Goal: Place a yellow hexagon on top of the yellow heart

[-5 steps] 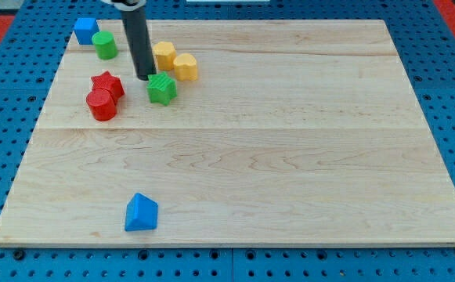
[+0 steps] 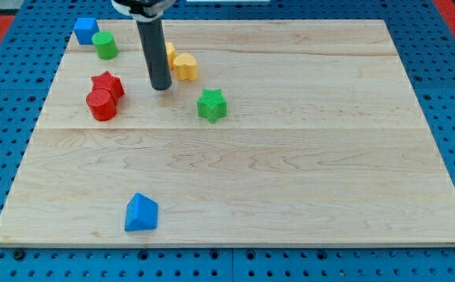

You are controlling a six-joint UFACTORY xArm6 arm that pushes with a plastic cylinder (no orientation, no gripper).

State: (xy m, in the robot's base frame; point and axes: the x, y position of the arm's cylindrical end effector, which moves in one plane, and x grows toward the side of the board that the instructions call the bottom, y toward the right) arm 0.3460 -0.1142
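The yellow heart (image 2: 185, 66) lies near the view's top left of the wooden board (image 2: 290, 157). The yellow hexagon (image 2: 169, 53) sits just left of it, touching it, mostly hidden behind my rod. My tip (image 2: 161, 87) rests on the board a little below and left of both yellow blocks, apart from them. A green star (image 2: 211, 105) lies to the right of and below my tip.
A red star (image 2: 108, 82) and a red cylinder (image 2: 101, 105) sit together left of my tip. A blue cube (image 2: 85, 30) and a green cylinder (image 2: 105, 45) stand at the top left corner. A blue wedge-like block (image 2: 141, 213) lies near the bottom edge.
The green star has slid to the right and slightly down, away from my tip. My tip has moved a little right and down, now covering most of the yellow hexagon.
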